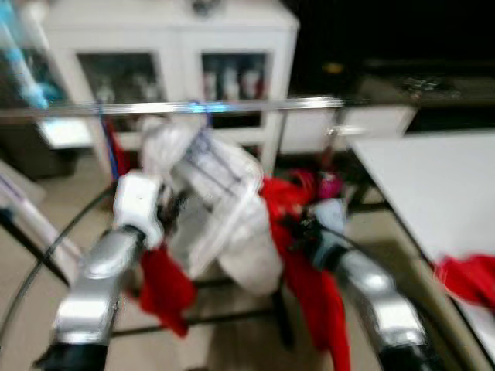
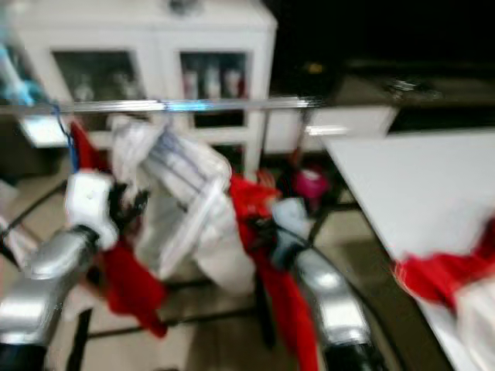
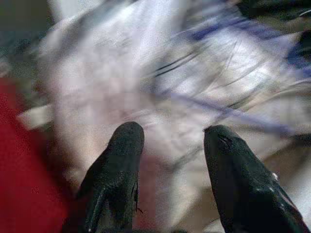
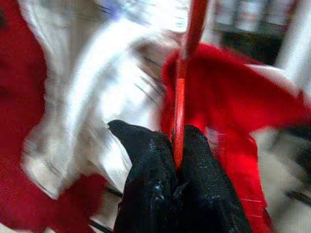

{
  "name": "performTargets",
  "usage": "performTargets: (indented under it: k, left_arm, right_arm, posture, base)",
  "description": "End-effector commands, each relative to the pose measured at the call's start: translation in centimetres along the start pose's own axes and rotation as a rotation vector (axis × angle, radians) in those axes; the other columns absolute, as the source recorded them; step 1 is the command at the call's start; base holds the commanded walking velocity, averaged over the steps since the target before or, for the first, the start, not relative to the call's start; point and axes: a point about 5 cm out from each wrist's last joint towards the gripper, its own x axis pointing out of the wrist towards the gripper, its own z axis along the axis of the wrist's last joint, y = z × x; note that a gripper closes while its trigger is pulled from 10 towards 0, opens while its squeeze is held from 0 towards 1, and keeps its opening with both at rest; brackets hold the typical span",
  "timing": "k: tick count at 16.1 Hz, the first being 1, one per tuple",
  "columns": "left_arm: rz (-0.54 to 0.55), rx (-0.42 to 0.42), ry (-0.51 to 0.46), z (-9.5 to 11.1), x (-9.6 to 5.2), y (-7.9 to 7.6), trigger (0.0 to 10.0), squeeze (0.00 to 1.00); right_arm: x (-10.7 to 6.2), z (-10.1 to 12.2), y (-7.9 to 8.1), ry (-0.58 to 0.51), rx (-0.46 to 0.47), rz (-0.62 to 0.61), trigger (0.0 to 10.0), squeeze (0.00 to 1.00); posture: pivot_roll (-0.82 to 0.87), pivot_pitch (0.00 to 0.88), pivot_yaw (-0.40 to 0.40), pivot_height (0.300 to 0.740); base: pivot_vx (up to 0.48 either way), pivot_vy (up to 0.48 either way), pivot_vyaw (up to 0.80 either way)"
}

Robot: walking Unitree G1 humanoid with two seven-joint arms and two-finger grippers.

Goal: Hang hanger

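Hanger work is mid-carry, as I read it: I'm holding a red hanger (image 4: 187, 58) with a red garment (image 1: 313, 286) on it below the rail (image 1: 232, 106), and it isn't hooked on yet.

Largest first: the white cabinet (image 1: 174, 46) is filling the upper left of the head frames, and the white table (image 1: 433, 193) is running down the right side with red cloth (image 1: 470, 277) lying on it. The chrome rail is crossing the upper third. A white striped garment (image 1: 220, 201) is hanging under it at centre, with a blue hanger hook (image 1: 203, 116) over the rail.

My right gripper (image 4: 177, 136) is sitting centre right, its fingers pressed together on the thin red hanger. My left gripper (image 3: 170, 141) is sitting left of centre, jaws spread and holding nothing, with the white garment just ahead of them.

Next, I judge, I'm needing to lift the right arm so the hanger's hook clears the rail, then lower it on beside the white garment.

The head views are too blurred to make out either grip; the wrist views are showing them, though not the rail.
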Motion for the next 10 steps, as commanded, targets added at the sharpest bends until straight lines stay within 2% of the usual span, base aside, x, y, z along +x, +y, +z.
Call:
performTargets:
  k: [1,5,7,8,10]
  left_arm:
    - [-0.038,0.000,-0.027,0.6,0.3,-0.9,10.0,0.00]
    - [-0.072,0.050,-0.032,0.7,0.2,-1.4,10.0,0.00]
    - [-0.096,0.072,-0.039,0.9,0.2,-1.7,10.0,0.00]
    - [-0.128,0.083,-0.068,1.3,0.2,-2.0,10.0,0.00]
    - [-0.208,0.090,-0.109,1.8,-0.1,-2.8,10.0,0.00]
  right_arm:
    - [-0.5,0.8,-1.0,-0.030,-0.025,-0.024,10.0,0.00]
    - [-0.2,1.4,-1.6,-0.078,0.007,-0.118,10.0,0.00]
    - [-0.1,2.5,-2.2,-0.152,0.040,-0.199,10.0,0.00]
    - [-0.3,3.2,-2.5,-0.193,0.023,-0.220,10.0,0.00]
    - [-0.3,4.0,-2.3,-0.207,-0.024,-0.177,10.0,0.00]
  posture:
    - [-0.03,0.000,0.003,0.740]
    - [-0.03,0.000,0.001,0.740]
    - [-0.03,0.000,0.001,0.740]
    - [-0.03,0.000,-0.003,0.740]
    - [-0.03,0.000,-0.002,0.740]
  base:
    - [0.000,0.000,0.79]
    - [0.000,0.000,0.00]
    - [0.000,0.000,0.00]
    - [0.000,0.000,0.00]
    - [0.000,0.000,0.00]
